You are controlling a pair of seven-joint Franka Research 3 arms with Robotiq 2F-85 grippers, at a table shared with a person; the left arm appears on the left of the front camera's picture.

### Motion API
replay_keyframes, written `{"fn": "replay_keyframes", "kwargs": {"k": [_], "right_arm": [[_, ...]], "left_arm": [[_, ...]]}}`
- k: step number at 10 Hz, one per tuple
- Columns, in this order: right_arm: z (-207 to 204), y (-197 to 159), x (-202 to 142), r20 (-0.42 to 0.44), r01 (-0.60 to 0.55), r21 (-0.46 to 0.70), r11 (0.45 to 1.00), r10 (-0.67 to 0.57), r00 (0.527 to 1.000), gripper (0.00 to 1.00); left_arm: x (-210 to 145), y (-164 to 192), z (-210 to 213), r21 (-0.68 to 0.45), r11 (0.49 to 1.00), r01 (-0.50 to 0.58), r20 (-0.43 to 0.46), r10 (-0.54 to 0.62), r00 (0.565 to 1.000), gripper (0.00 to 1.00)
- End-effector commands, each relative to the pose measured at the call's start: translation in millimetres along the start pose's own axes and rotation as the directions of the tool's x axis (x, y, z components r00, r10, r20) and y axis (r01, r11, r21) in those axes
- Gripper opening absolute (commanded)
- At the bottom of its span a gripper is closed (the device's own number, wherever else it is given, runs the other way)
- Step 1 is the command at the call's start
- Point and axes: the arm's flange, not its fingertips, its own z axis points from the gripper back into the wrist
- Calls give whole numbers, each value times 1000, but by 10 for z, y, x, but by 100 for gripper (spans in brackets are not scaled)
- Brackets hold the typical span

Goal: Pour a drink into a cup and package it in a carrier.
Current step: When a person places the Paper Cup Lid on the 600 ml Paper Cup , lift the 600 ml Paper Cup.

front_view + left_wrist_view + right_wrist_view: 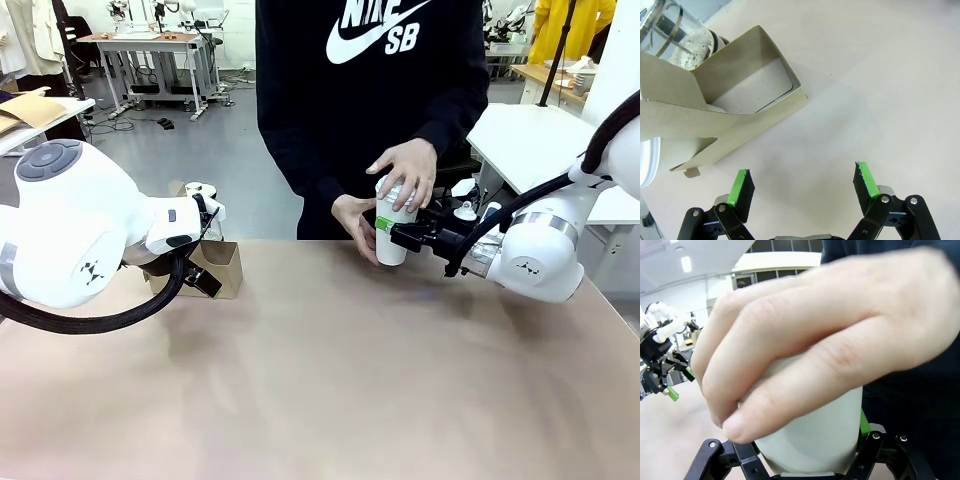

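The right end effector (392, 232) is closed on the tall plain white paper cup (390, 251), with its black fingers pressing the cup wall from two sides. One green pad (383, 222) shows on the cup's left side in the front view. In the right wrist view the cup (815, 435) stands between the fingers and a green pad (864, 422) touches its right side. The cup is upright, near the far edge of the beige counter (330, 380), to the right of its middle. Whether its bottom touches the counter I cannot tell.

A person in a black sweatshirt stands at the far side. One hand (405, 170) lies on the top of the cup and covers it, and the other hand (352, 216) is against the cup's left side, lower down.

The left end effector (805, 182) is open, its two green-padded fingers wide apart and holding nothing. It hangs over bare counter, just beside the small brown cardboard carrier (740, 95), not touching it. The carrier (225, 268) sits near the far left corner of the counter. In the left wrist view its pocket in sight has no cup in it. Behind the carrier stands a clear glass vessel with metal bands (670, 30), close to the carrier's wall.
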Motion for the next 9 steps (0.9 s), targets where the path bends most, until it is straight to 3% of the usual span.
{"fn": "replay_keyframes", "kwargs": {"k": [1,9], "right_arm": [[-30,10,53,5,-13,-17,1000,13,1000,80],[-30,10,53,5,-13,-17,1000,13,1000,80]], "left_arm": [[-1,1,3,-2,1000,0,1,0,1000,100],[-1,1,3,-2,1000,0,1,0,1000,100]]}}
